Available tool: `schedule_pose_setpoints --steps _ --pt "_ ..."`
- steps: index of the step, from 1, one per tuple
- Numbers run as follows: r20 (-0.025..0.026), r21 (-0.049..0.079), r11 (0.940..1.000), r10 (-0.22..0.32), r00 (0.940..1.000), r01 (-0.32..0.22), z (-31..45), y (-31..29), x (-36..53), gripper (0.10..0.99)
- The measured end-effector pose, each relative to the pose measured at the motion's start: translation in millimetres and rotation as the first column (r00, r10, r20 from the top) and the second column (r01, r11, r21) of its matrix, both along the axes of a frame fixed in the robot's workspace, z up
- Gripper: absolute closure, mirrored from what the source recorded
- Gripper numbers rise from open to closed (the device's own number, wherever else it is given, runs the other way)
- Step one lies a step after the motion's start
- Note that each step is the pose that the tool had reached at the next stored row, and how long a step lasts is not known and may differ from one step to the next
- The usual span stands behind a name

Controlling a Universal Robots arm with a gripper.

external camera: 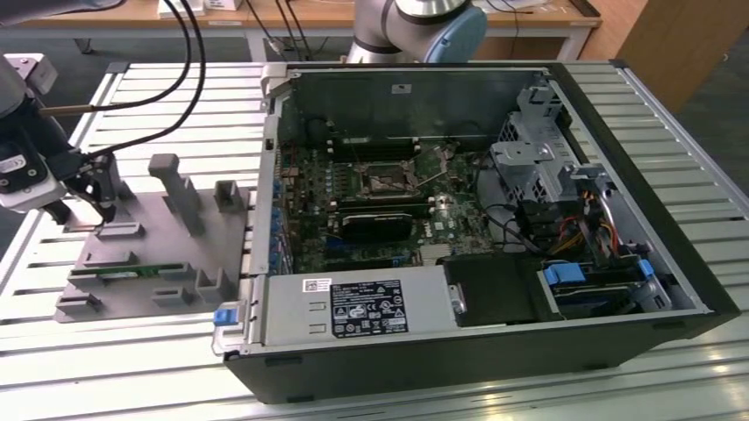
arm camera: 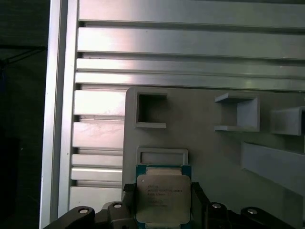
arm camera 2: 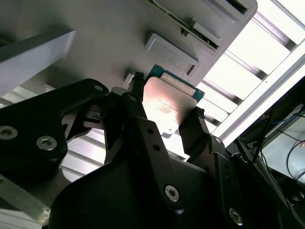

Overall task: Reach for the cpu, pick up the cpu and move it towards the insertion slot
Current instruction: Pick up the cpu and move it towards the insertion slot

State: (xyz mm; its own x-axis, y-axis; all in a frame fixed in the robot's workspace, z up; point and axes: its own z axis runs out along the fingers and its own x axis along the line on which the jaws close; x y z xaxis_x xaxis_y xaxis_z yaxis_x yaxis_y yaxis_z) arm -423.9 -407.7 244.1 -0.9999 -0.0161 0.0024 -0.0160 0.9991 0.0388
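1. Aluminium slatted bench (external camera: 140, 96) carried a grey plastic fixture tray (external camera: 146, 250) beside an open black computer case (external camera: 468, 368).
2. Black jaws gripped the silvery square cpu (arm camera: 163, 198) at that tray, well apart from the case's metal-framed insertion slot (external camera: 387, 182).

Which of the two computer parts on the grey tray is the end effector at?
The cpu, the square silvery chip; the narrow green memory stick lies elsewhere on the tray.
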Motion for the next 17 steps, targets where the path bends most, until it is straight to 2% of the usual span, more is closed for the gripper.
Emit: schedule_pose_setpoints --steps 17 --pt "-0.0001 0.000 1.0000 0.000 1.0000 0.000 5.0 0.0 0.0 0.541"
